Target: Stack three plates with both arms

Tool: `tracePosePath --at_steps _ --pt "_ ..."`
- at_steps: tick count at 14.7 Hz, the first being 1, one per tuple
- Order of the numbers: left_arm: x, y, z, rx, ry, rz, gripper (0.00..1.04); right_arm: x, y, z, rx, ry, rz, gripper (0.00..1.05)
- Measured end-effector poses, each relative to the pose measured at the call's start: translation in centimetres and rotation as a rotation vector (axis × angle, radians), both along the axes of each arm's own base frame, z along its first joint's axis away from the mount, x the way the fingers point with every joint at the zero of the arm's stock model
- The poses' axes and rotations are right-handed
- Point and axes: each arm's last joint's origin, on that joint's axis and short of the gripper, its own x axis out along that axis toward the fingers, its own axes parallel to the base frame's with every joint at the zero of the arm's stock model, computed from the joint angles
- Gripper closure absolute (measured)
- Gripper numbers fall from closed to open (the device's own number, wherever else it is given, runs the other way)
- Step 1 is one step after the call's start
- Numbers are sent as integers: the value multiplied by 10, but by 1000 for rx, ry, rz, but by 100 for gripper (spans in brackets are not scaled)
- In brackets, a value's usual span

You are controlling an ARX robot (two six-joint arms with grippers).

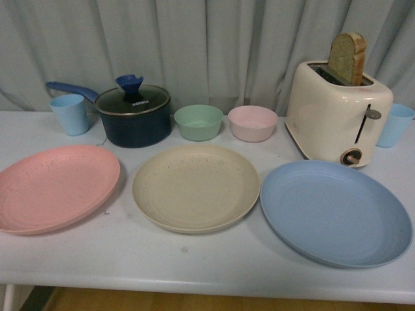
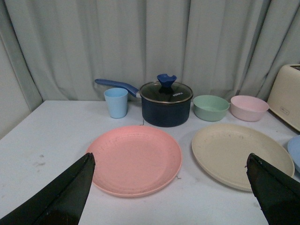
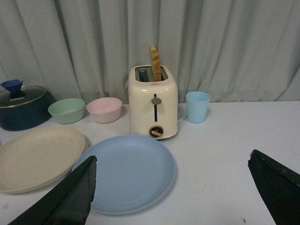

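1. Pink, beige and blue: from the front camera I see the pink plate (image 1: 58, 188) at the left of the white table (image 1: 194, 265). The beige speckled plate (image 1: 196, 186) lies at centre and the blue plate (image 1: 336, 212) at right. All lie flat side by side, none stacked.
2. My left gripper (image 2: 169, 158) has its jaws spread wide and holds nothing. The pink plate lies on the table in the gap between the black fingers (image 2: 65, 197), just past their tips, with no contact visible.
3. My right gripper (image 3: 172, 158) is equally wide and empty. The blue plate lies in its gap, one edge hidden behind a finger (image 3: 70, 197).
4. Behind the plates, left to right, stand a light-blue cup (image 1: 70, 114), a dark lidded saucepan (image 1: 133, 120), a green bowl (image 1: 198, 122) and a pink bowl (image 1: 253, 123). A cream toaster (image 1: 337, 120) with a bread slice (image 1: 348, 58) standing in its slot follows, then a second blue cup (image 1: 394, 124). The toaster stands just behind the blue plate's far rim.
5. Only the wrist cameras show me the fingers. Only the front camera takes in all three plates nearly whole, and there the toaster half hides the second cup, which the right wrist camera shows whole.
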Motion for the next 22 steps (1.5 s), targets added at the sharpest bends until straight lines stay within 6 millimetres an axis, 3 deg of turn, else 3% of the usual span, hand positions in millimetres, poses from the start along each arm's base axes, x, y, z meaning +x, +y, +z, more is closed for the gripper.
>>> tracePosePath --at_steps 22 --pt "0 0 0 0 0 0 7 0 0 0 0 0 0 6"
